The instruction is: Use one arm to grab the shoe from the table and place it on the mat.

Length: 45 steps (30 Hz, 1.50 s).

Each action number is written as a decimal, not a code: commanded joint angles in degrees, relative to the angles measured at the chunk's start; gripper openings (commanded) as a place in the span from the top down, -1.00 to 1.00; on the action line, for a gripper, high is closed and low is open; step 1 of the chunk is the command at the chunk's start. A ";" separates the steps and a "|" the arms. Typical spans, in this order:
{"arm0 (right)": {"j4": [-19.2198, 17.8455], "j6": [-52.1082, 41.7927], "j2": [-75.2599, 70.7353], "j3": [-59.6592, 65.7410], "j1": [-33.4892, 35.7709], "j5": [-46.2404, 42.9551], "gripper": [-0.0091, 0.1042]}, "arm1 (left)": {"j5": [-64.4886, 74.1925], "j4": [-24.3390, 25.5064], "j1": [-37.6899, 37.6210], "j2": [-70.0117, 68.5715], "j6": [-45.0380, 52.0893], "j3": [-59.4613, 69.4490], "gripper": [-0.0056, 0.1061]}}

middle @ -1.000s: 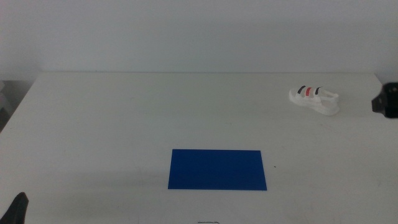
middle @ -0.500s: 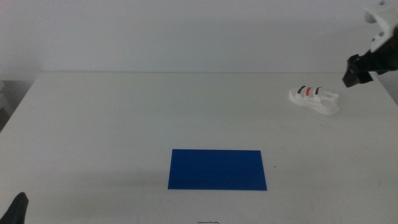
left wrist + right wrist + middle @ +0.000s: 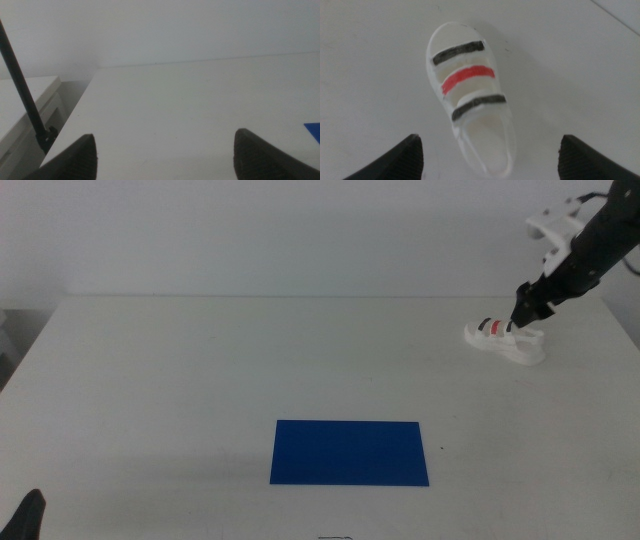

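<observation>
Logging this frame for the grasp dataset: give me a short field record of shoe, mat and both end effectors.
shoe: white sandal, on the table at far right, not lifted
mat: dark blue rectangle, near centre front, nothing on it
right end effector: just above the shoe's strapped end, jaws open wide either side of it in the right wrist view, not gripping
left end effector: waiting at the near left corner, jaws open, holding nothing
stage: pre-grasp
</observation>
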 commanded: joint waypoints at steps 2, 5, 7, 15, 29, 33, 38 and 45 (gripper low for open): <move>1.78 -2.75 -0.67 -3.62 0.04 -2.56 -0.41 | -4.75 -0.49 -0.05 -1.09 -0.84 -0.19 -0.78; 2.49 -4.38 1.30 -4.14 0.04 -3.89 -0.41 | -4.75 -0.49 -0.05 -1.09 -0.84 -0.19 -0.78; 3.11 -5.43 2.27 -4.14 0.09 -4.83 -0.41 | -4.75 -0.49 -0.05 -1.09 -0.84 -0.19 -0.78; 4.11 -9.58 5.27 -4.14 0.63 -6.19 -0.24 | -4.75 -0.49 -0.05 -1.09 -0.84 -0.19 -0.78; 2.42 -5.11 1.16 -4.14 4.99 -2.72 0.86 | -4.75 -0.49 -0.05 -1.09 -0.84 -0.19 -0.78; -0.10 2.24 -3.89 -3.84 7.48 5.49 0.86 | -4.75 -0.49 -0.05 -1.09 -0.84 -0.19 -0.78; 0.36 6.43 -11.28 3.09 12.69 6.62 0.86 | -4.75 -0.49 -0.05 -1.09 -0.84 -0.19 -0.78; -2.35 18.29 -23.44 22.29 22.28 -4.91 0.86 | -4.75 -0.49 -0.05 -1.09 -0.84 -0.19 -0.78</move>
